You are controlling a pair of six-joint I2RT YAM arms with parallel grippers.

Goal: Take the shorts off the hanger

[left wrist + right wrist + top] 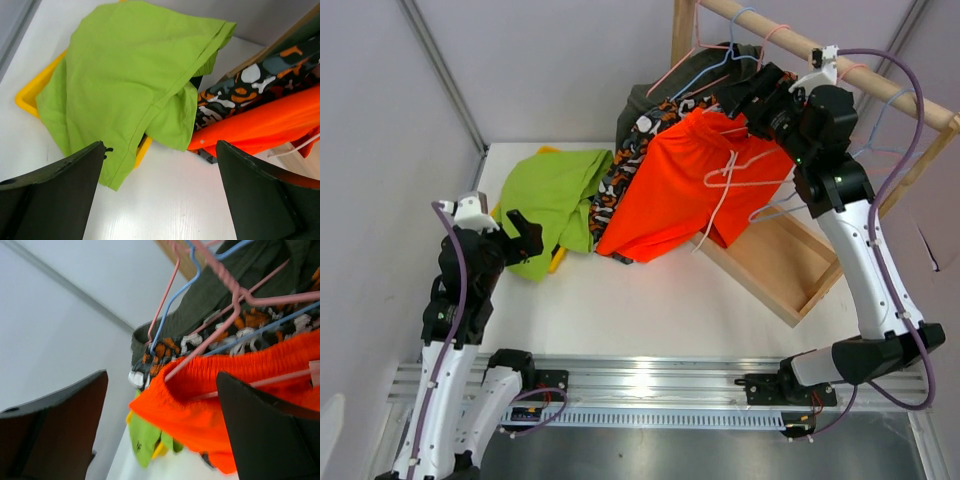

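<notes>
While the left hand (523,236) hovers wide open and empty, the lime green shorts (555,190) lie freed over a yellow tray (27,95). Beyond, the right hand (752,100), spread and holding nothing, flanks the hung orange shorts (685,185); camouflage shorts (630,150) and olive shorts (645,100) hang behind, so seemingly 3 remain.

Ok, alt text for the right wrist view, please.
The right gripper, open, points at the waistband of the bright orange shorts, threaded by a pink hanger. Camouflage shorts and dark olive shorts hang behind; lime green shorts show below.
</notes>
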